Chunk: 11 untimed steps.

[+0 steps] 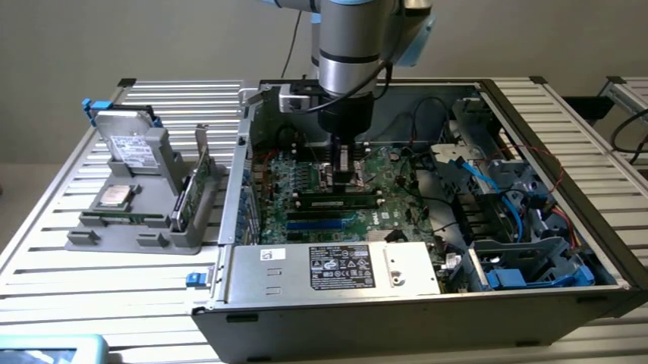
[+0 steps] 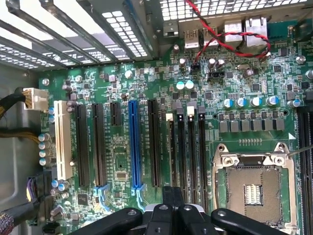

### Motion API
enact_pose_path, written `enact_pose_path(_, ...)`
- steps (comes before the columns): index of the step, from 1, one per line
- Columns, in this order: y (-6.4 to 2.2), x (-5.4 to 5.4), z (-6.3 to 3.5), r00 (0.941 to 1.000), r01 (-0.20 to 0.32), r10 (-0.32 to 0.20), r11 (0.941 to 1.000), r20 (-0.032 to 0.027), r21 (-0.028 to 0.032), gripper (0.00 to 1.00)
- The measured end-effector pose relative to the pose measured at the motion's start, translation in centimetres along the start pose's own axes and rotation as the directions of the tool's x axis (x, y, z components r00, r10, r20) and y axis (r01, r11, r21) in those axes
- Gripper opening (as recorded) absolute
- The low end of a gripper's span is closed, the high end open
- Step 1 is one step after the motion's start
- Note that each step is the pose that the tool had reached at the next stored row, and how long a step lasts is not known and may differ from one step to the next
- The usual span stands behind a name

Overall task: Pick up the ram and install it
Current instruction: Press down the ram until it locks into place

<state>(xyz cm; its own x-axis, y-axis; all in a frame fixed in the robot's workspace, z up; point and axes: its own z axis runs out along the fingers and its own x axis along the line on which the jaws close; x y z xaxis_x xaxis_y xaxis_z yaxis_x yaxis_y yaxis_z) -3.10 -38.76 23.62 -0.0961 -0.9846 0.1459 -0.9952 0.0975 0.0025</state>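
Gripper (image 1: pixel 345 176): fingers clenched, low over the motherboard (image 1: pixel 390 168), probably pressing down.
Ram (image 1: pixel 339 202): lying in its slot just below the gripper, seemingly seated.
Case (image 1: pixel 303 303): lying open for access.

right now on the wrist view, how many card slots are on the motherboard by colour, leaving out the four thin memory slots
white slot: 1
blue slot: 1
black slots: 4 (one of them short)
total: 6
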Motion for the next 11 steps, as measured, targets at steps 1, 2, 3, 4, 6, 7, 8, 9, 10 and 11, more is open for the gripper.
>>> enact_pose_path(1, 0.00, 0.00, 0.00, 0.9999, -0.015, 0.015, 0.9999, 0.0000, -0.0022, 0.11)
enact_pose_path(2, 0.00, 0.00, 0.01, 0.9996, -0.030, 0.030, 0.9996, 0.0002, -0.0043, 0.11)
enact_pose_path(3, 0.00, 0.00, 0.00, 0.9990, -0.045, 0.045, 0.9990, 0.0000, -0.0067, 0.11)
enact_pose_path(4, 0.00, 0.00, 0.00, 0.9983, -0.059, 0.059, 0.9982, 0.0000, -0.0087, 0.11)
enact_pose_path(6, 0.00, 0.00, 0.00, 0.9960, -0.090, 0.090, 0.9959, -0.0003, -0.0132, 0.11)
enact_pose_path(7, 0.00, 0.00, 0.00, 0.9946, -0.103, 0.103, 0.9945, -0.0004, -0.0152, 0.11)
enact_pose_path(8, 0.00, 0.00, 0.01, 0.9933, -0.115, 0.115, 0.9932, -0.0004, -0.0170, 0.11)
enact_pose_path(9, 0.00, -0.01, 0.01, 0.9923, -0.124, 0.124, 0.9922, 0.0000, -0.0161, 0.11)
enact_pose_path(10, 0.00, -0.01, 0.01, 0.9913, -0.132, 0.132, 0.9912, 0.0009, -0.0134, 0.11)
enact_pose_path(11, 0.00, -0.01, 0.02, 0.9900, -0.141, 0.141, 0.9899, 0.0017, -0.0108, 0.11)
